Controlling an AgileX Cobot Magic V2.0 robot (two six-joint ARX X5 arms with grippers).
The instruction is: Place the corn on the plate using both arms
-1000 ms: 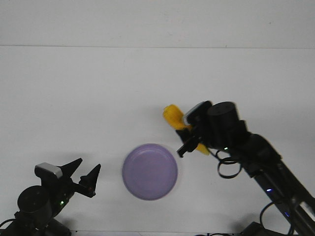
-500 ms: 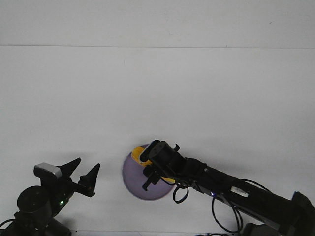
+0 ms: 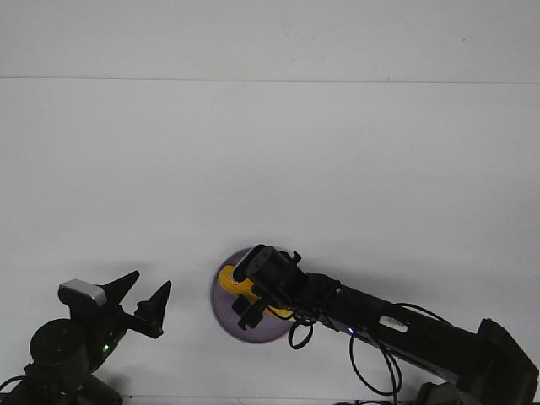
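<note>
left gripper (image 3: 139,300) sits at the near left corner of the table (image 3: 270,169), fingers spread wide with nothing between them. same pose as in both earlier frames, no change there.

plate (image 3: 226,316) is just right of it, near the front edge, same spot as before. only its left and lower rim show; the rest is covered by the right arm's wrist.

corn (image 3: 232,280) is now across the plate's middle, lying roughly level with its blunt yellow end pointing left. half a second ago it was higher and nearer the plate's far rim; a second ago it was off the plate entirely, up and to the right of it. can't tell if the corn is touching the plate surface or just above it.

right gripper (image 3: 251,297) is letting go of the corn, fingers open around the cob's middle. right arm (image 3: 380,325) stretches in low from the near right corner and reaches slightly further left and lower than half a second ago.
</note>
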